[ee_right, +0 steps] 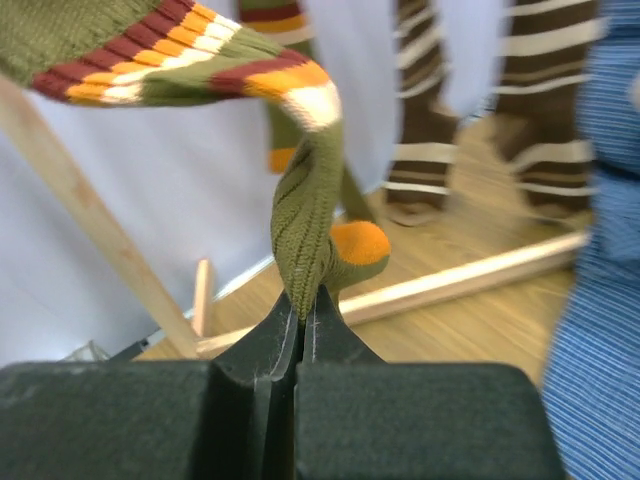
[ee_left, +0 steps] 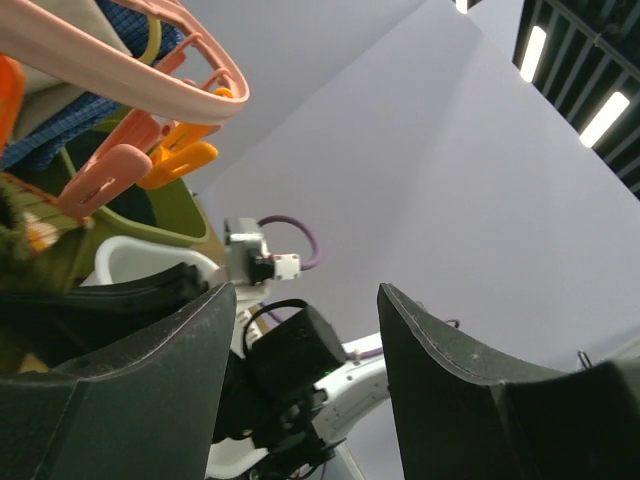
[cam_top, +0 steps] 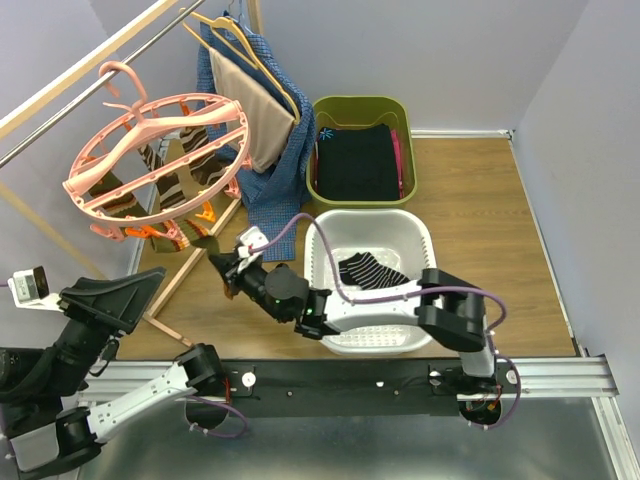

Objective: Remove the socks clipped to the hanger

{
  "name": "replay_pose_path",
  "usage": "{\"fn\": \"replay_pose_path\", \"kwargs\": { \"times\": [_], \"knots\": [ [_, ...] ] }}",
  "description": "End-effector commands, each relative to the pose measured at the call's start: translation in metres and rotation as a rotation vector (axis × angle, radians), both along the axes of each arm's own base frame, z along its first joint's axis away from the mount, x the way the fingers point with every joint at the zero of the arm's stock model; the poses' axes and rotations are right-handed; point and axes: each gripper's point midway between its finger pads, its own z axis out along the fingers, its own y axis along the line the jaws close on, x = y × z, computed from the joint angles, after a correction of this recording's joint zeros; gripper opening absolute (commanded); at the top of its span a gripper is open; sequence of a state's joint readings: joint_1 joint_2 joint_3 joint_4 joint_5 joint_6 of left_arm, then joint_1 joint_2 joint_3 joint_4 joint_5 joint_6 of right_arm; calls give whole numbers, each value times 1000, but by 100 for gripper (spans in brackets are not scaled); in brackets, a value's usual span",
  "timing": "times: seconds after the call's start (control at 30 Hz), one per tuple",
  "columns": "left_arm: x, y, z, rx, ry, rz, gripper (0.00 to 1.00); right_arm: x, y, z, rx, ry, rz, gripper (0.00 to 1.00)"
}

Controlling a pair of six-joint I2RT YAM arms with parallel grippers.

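Note:
The salmon-pink ring hanger (cam_top: 160, 150) hangs from the rail at upper left. Brown and tan striped socks (cam_top: 180, 185) dangle from clips under it. My right gripper (cam_top: 224, 268) reaches in below the ring. In the right wrist view it (ee_right: 305, 300) is shut on the lower end of an olive sock (ee_right: 305, 220) with orange toe and striped band. More brown striped socks (ee_right: 540, 100) hang behind. My left gripper (cam_top: 150, 285) sits high at the left, open. Nothing lies between its fingers (ee_left: 150, 380); the hanger's rim (ee_left: 120, 60) and orange clips (ee_left: 170, 160) are above it.
A white basket (cam_top: 420, 240) under the right arm holds a black striped sock (cam_top: 372, 270). Behind it is an olive bin (cam_top: 360, 108) of black clothing. A blue garment (cam_top: 275, 170) and a beige one (cam_top: 250, 100) hang beside the ring. A wooden rack leg (cam_top: 190, 265) slants nearby.

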State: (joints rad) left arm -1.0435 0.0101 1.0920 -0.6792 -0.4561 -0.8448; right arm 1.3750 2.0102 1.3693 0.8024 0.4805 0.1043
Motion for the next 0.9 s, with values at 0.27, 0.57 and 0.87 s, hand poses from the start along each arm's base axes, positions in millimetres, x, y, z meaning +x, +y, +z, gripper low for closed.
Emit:
{"fn": "replay_pose_path", "kwargs": {
  "times": [0.27,0.57,0.87],
  "knots": [
    [17,8,-28,97,113,171,68,14,-113,-4,-179,56,-262,4],
    [54,-16,-50,204,243,285,71,16,-167,7,-231,54,-357,4],
    [84,-28,-50,198,308,384,72,17,-202,18,-242,44,-427,4]
  ]
}}
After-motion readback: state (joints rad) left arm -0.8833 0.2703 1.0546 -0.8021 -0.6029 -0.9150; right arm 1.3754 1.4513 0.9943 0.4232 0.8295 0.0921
